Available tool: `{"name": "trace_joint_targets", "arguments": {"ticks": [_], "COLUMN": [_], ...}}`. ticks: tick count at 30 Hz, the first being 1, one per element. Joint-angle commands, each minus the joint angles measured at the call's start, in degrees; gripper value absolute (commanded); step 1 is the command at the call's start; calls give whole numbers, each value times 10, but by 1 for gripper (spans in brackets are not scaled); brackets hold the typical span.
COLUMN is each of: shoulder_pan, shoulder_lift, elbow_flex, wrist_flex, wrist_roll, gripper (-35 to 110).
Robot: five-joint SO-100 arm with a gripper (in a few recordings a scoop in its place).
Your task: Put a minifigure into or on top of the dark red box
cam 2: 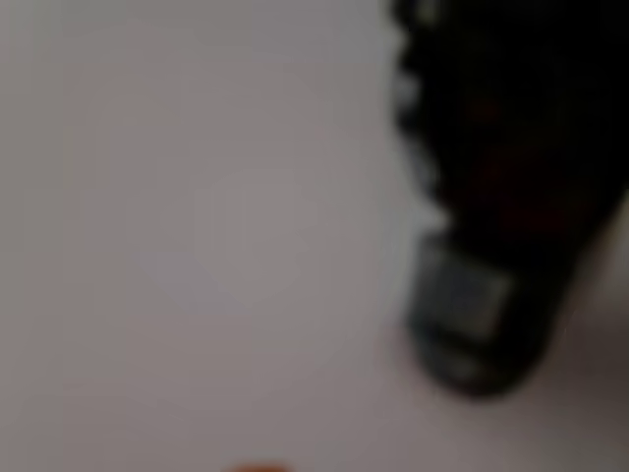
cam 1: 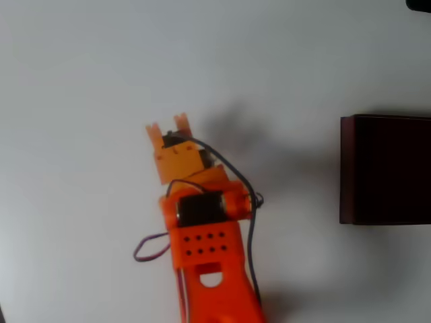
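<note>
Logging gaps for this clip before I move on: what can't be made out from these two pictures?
- Overhead view: the dark red box is cut off by the right edge; its interior is too dark to read.
- Wrist view: a blurred dark shape, perhaps the minifigure, is too unsharp to identify.
</note>
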Motion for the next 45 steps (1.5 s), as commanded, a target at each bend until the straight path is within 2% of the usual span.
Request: {"name": "trace_joint_targets", "arguments": {"ticks": [1,37,45], "shoulder_pan": [-11,8,12], "shoulder_lift": [-6,-69,-81], "elbow_flex": [-25,-24,-17], "wrist_flex": [-3,-70,-83], "wrist_roll": [14,17,24], "gripper": [19,17,6]}}
